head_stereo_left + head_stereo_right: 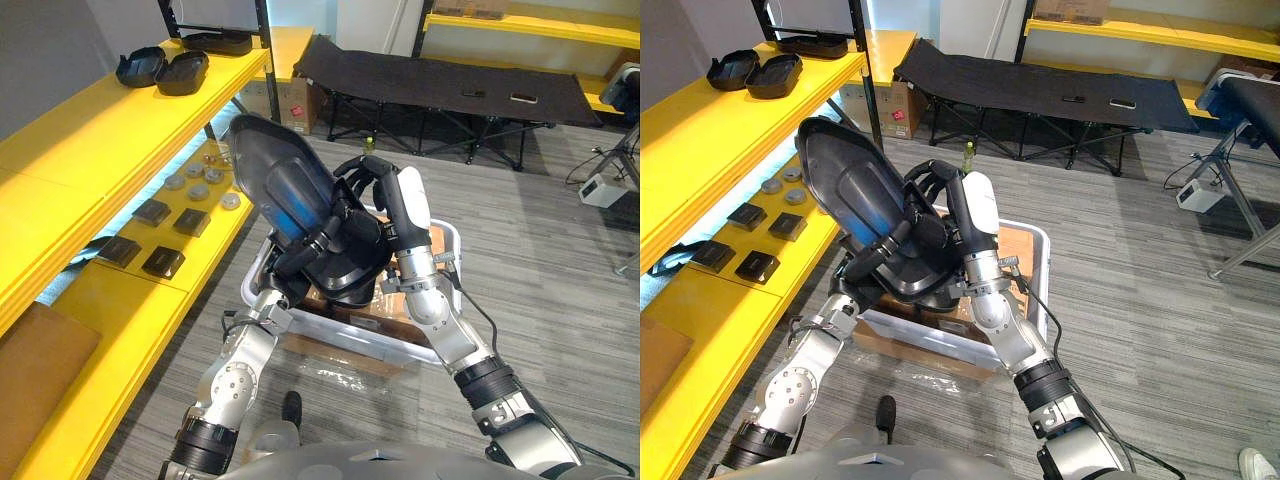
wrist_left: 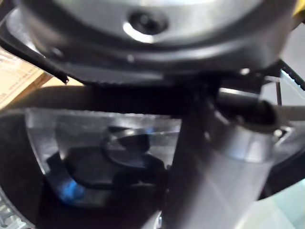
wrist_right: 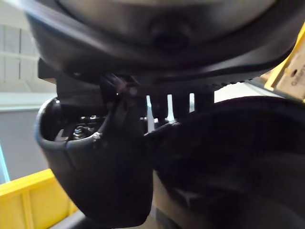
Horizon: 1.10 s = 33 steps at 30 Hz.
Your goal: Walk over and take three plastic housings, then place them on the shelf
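Note:
My left hand (image 1: 312,243) is closing on a large dark plastic housing (image 1: 268,178) tilted up on edge, its hollow side with a blue sheen facing me. The same housing (image 1: 346,268) is gripped by my right hand (image 1: 398,222), whose fingers curl over its rim and whose black thumb presses its side. The housing hangs above a clear bin (image 1: 452,241). Three more housings (image 1: 183,72) lie on the upper yellow shelf (image 1: 90,130) at the far left. In the right wrist view the held housing (image 3: 100,181) shows up close.
The lower yellow shelf (image 1: 110,330) carries several small black blocks (image 1: 163,262) and grey discs (image 1: 198,189). The bin holds cardboard (image 1: 400,325). A black folding cot (image 1: 440,80) stands at the back, and grey floor (image 1: 540,260) lies open to the right.

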{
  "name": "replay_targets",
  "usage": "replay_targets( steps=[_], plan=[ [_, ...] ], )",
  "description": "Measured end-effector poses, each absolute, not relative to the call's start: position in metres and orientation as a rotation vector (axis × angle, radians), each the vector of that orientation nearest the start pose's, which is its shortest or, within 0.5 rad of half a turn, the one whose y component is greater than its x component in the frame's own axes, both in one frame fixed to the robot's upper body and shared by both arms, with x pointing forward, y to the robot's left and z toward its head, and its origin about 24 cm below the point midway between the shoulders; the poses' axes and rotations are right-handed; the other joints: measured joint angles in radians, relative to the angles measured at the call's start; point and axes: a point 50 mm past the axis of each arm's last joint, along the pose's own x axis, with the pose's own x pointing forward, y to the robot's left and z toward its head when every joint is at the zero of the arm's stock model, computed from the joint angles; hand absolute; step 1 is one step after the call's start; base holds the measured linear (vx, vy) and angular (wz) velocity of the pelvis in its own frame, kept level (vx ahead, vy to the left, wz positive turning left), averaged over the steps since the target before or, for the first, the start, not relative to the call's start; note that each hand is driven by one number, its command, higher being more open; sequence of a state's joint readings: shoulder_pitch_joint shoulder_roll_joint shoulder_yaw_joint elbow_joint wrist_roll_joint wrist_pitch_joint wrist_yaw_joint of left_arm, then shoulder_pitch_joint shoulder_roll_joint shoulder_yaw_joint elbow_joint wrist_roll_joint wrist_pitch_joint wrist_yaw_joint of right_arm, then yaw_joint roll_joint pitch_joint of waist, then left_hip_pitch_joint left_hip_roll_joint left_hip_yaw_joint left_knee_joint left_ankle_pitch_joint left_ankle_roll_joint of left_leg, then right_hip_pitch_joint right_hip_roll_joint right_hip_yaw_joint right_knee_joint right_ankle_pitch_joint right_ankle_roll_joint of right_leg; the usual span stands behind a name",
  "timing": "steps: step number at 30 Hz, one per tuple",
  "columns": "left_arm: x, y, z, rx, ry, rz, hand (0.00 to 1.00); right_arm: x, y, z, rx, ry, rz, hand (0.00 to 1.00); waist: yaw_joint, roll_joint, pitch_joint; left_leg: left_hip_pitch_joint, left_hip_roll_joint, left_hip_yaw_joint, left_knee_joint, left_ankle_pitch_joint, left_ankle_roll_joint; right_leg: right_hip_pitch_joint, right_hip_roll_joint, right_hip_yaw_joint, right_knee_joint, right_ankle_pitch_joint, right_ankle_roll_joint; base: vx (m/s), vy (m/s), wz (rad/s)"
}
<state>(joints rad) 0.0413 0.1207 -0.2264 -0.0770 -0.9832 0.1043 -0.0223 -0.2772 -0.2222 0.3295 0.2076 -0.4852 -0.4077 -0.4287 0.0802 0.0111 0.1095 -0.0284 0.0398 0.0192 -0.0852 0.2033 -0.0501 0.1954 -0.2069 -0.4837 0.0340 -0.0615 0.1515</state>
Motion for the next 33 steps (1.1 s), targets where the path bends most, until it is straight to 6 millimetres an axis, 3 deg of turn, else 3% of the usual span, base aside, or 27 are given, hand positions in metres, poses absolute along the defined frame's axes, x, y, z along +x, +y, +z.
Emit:
replay_targets(
  steps=[7, 15, 16, 27, 33],
  plan=[
    [0.236, 0.109, 0.018, -0.998, 0.272, -0.213, 0.00, 0.273, -0.086, 0.081, -0.547, -0.593, 0.117, 0.00, 0.000, -0.014, -0.019, 0.001, 0.002, 0.000, -0.001, 0.003, -0.001, 0.000, 0.002, 0.000, 0.000, 0.001, 0.000, 0.00, 0.000, 0.00],
    [0.236, 0.111, 0.015, -1.013, 0.280, -0.216, 0.00, 0.273, -0.083, 0.079, -0.539, -0.584, 0.119, 0.00, -0.001, -0.020, -0.023, 0.001, 0.001, -0.002, -0.003, 0.005, -0.001, 0.001, 0.001, -0.003, 0.000, 0.000, -0.006, 0.00, 0.000, 0.00],
    [0.236, 0.111, 0.015, -1.013, 0.280, -0.216, 0.00, 0.273, -0.083, 0.079, -0.539, -0.584, 0.119, 1.00, 0.000, -0.022, -0.024, 0.001, 0.001, -0.002, -0.003, 0.005, -0.001, 0.001, 0.001, -0.003, 0.000, 0.000, -0.006, 0.00, 0.000, 0.00],
    [0.245, 0.132, 0.029, -1.099, 0.063, -0.060, 0.00, 0.253, -0.066, 0.063, -0.464, -0.560, 0.232, 1.00, -0.001, -0.035, -0.032, 0.000, 0.001, -0.002, 0.000, 0.006, -0.001, 0.001, 0.001, -0.004, -0.001, 0.001, -0.006, 0.00, 0.000, 0.00],
    [0.252, 0.145, 0.047, -0.854, -0.060, 0.063, 0.00, 0.256, -0.070, 0.074, -0.325, -0.540, 0.215, 1.00, -0.001, -0.036, -0.032, 0.000, 0.002, -0.002, -0.001, 0.004, -0.003, 0.001, 0.001, -0.003, -0.002, 0.000, -0.007, 0.00, 0.000, 0.00]
  ],
)
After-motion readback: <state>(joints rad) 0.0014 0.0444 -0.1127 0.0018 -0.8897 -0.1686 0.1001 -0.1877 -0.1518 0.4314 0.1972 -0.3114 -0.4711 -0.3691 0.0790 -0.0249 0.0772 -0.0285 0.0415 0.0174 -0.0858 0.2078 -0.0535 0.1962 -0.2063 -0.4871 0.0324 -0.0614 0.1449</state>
